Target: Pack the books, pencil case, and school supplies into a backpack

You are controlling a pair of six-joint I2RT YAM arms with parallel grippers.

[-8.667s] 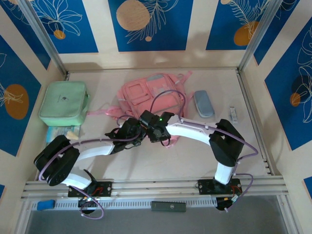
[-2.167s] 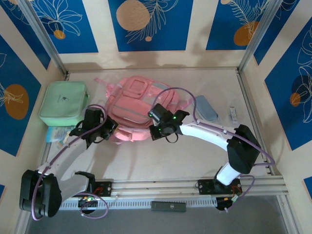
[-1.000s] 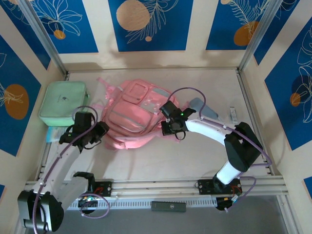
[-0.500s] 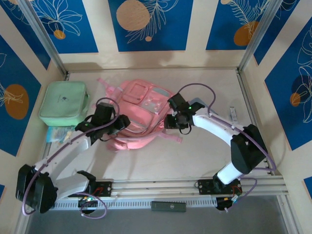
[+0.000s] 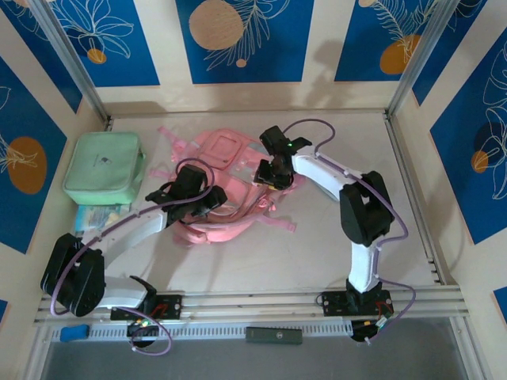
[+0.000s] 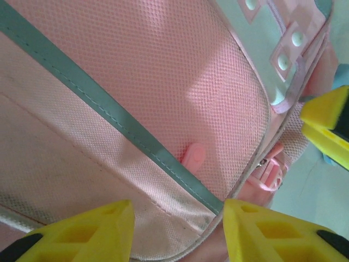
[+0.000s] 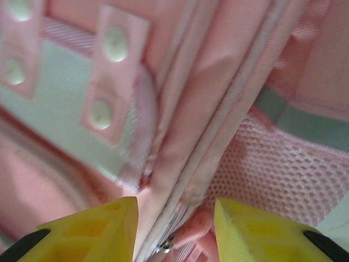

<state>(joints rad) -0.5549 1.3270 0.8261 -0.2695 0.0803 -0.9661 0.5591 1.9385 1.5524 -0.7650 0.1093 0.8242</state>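
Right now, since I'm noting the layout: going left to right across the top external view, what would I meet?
Mint green bag → left gripper → right gripper. The pink backpack lies under both grippers, so I leave it unplaced.

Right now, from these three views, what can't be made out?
Top view: the left arm and right arm cross the pink backpack, hiding whether its zip is open.
Top view: the pale item beside the mint green bag is too small to identify.
Left wrist view: a light blue patch is cut off by the right edge.
Right wrist view: backpack seams are blurred.
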